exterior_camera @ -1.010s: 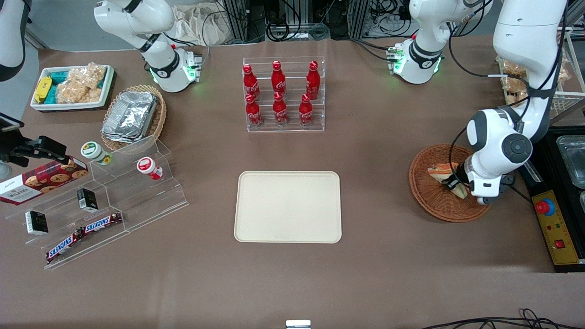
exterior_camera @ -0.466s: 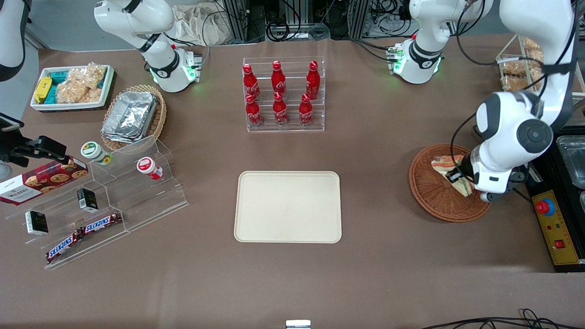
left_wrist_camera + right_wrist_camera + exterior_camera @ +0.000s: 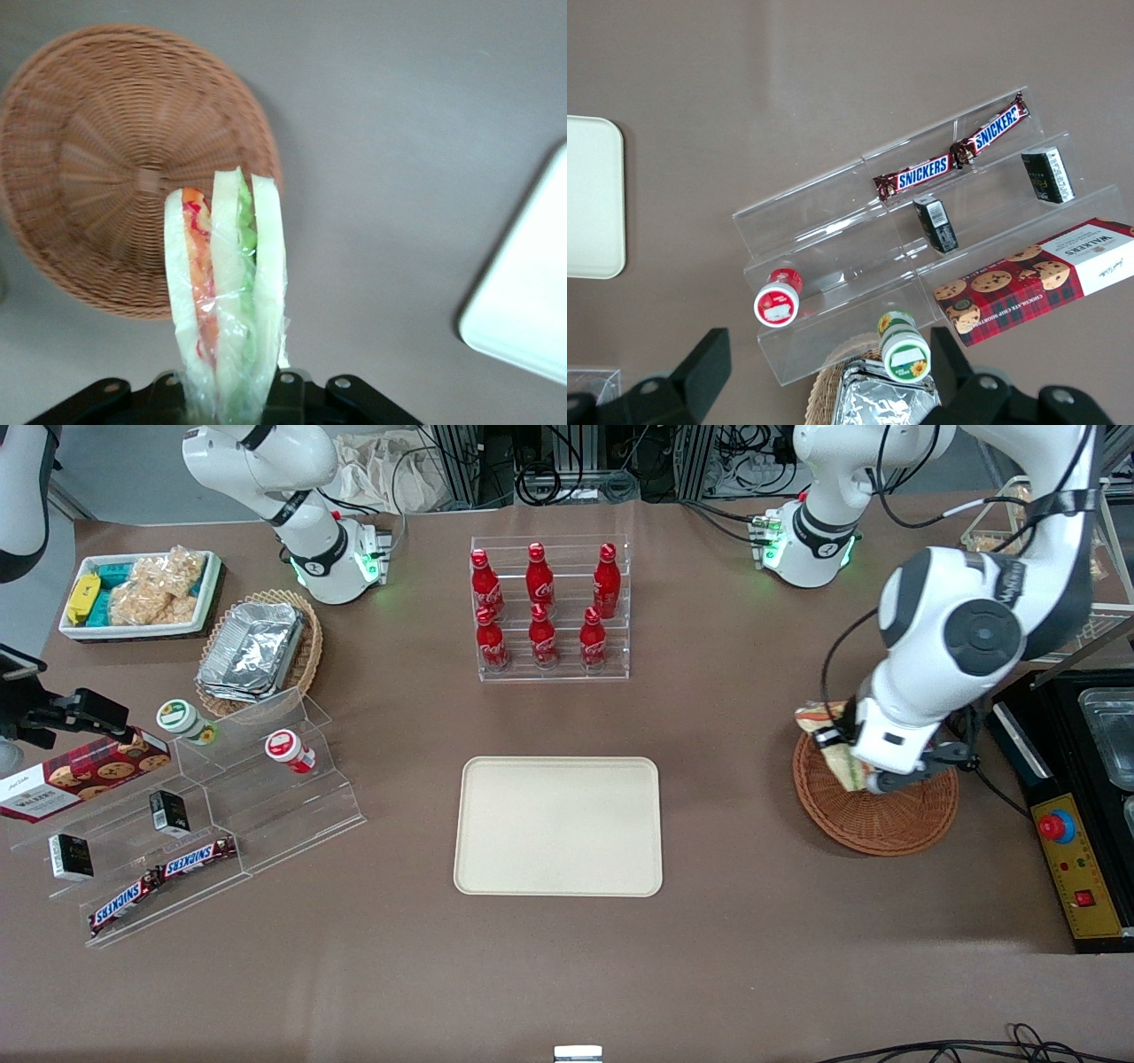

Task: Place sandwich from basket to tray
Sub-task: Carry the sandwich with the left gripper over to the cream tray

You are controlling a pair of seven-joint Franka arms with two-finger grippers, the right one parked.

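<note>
The left arm bends low, its pincer (image 3: 842, 748) clamped on the sandwich (image 3: 228, 283), holding it lifted above the basket's (image 3: 886, 824) rim, on the tray (image 3: 558, 825) side.

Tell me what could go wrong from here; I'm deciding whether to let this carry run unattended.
1. The gripper, above the basket rim, pinches only one end of the sandwich. Its loose clear wrap might slip, or the wedge could swing on the way over.
2. The layers look slightly splayed in the wrist view, so the squeeze may deform the bread.
3. The tray has a low rim; a tilted or early release might leave the sandwich on the edge or on the table.
</note>
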